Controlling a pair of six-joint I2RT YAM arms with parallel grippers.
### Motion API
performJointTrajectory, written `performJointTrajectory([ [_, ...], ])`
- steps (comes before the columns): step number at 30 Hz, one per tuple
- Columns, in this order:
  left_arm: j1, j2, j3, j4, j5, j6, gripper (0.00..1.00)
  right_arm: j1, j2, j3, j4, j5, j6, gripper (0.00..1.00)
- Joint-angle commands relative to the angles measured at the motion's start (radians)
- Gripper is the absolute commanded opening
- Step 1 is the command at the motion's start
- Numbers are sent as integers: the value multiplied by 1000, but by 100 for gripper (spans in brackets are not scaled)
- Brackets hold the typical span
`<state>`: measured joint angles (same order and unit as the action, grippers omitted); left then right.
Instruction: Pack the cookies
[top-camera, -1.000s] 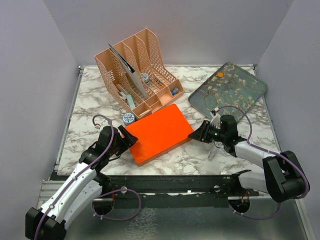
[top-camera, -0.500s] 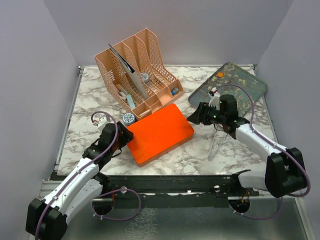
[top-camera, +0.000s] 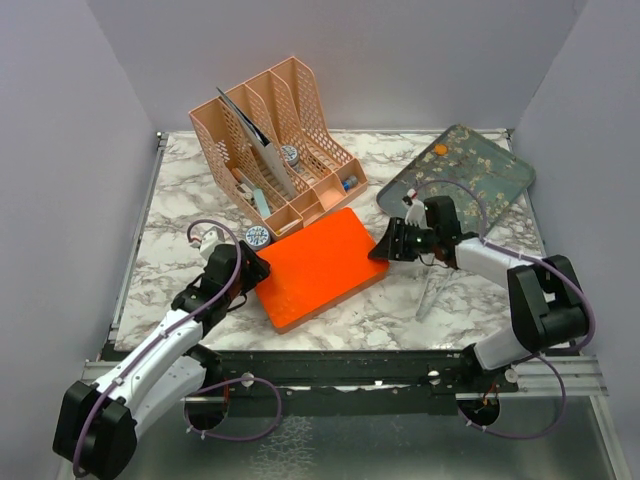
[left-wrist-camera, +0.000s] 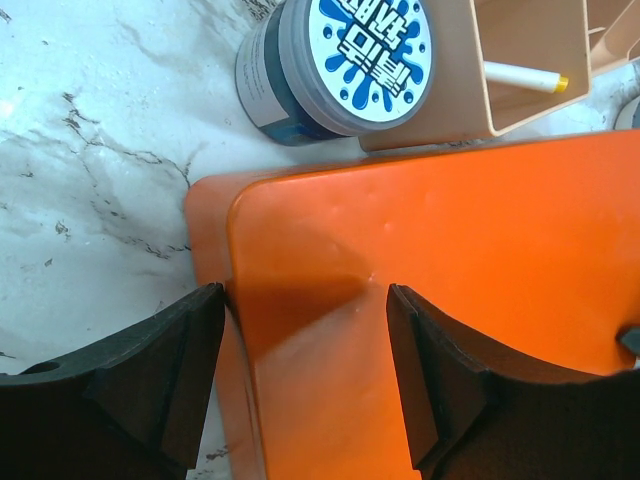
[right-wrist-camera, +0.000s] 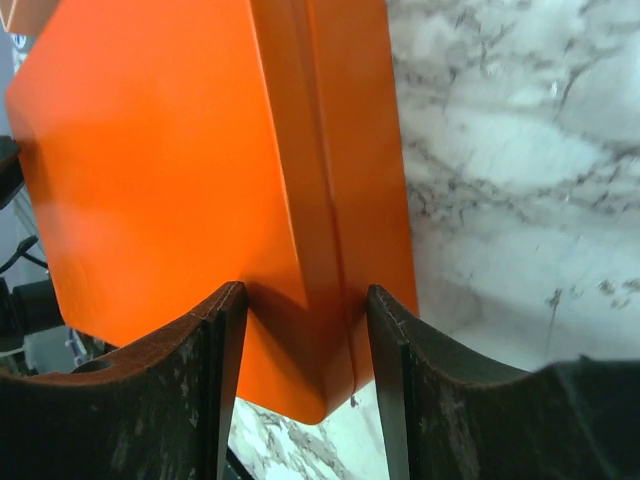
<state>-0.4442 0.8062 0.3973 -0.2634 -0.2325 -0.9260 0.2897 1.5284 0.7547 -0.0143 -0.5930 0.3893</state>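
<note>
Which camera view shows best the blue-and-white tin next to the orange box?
The left wrist view: the tin is large there, its printed lid clear. The top external view shows it only small. The right wrist view misses it.

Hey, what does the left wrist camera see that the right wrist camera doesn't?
Only the left wrist view: the round blue-and-white tin and a peach organizer compartment holding a white pen, both just past a corner of the orange box. Only the right wrist view: dark cabled parts of the left arm beyond the box's far edge. Both: the box, a corner lying near that camera's own fingers, and the marble table.
</note>
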Motion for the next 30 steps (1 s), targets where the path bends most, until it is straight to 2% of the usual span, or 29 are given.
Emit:
performJointTrajectory([
  [1,6,26,-18,52,57,11,71,7,-75,-124,65,-115,51,53],
  [6,6,33,-28,92,138,18,69,26,-235,-281,87,-163,115,51],
  [10,6,27,-18,88,165,35,69,34,-382,-346,36,-173,135,51],
  [15,6,5,-12,70,122,35,69,30,-478,-271,-129,53,76,62],
  [20,6,-24,-15,53,74,21,69,-13,-348,-147,-63,61,67,65],
  [30,6,-28,-16,39,42,27,69,-22,11,69,112,-24,112,59],
])
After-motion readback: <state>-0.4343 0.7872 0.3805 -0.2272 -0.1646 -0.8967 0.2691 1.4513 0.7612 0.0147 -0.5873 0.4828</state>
